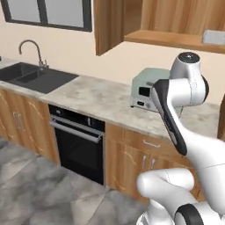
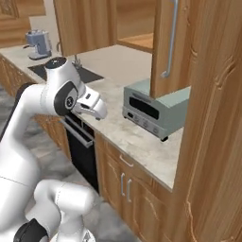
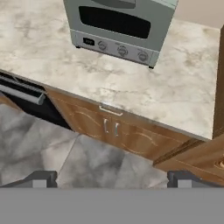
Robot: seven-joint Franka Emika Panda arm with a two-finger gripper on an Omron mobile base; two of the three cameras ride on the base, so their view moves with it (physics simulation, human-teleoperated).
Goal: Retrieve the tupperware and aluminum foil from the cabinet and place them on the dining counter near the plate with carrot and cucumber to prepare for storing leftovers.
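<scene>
**Tool wide open, hovering below the open cabinet**

I hold the tool point(image 3: 112, 180) above counter height, facing the kitchen counter, its jaws fully spread and gripping nothing. The mint-green toaster oven point(image 3: 118, 26) sits ahead of it. Well above the tool, the cabinet point(image 1: 176, 39) stands open so I can reach in; the tupperware point(image 1: 214, 38) rests on its shelf, untouched. I cannot spot the foil.

Even, flat rendered light; soft focus throughout.

No hard shadows on the counter point(image 1: 96, 99); only a faint dark patch under the toaster oven point(image 3: 120, 26). Cabinet point(image 1: 145, 22) interior reads slightly dimmer than its door. White arm point(image 1: 193, 145) shows mild sheen, no glare. Edges are soft and pixelated, wood grain is smeared, no visible lens distortion.
</scene>
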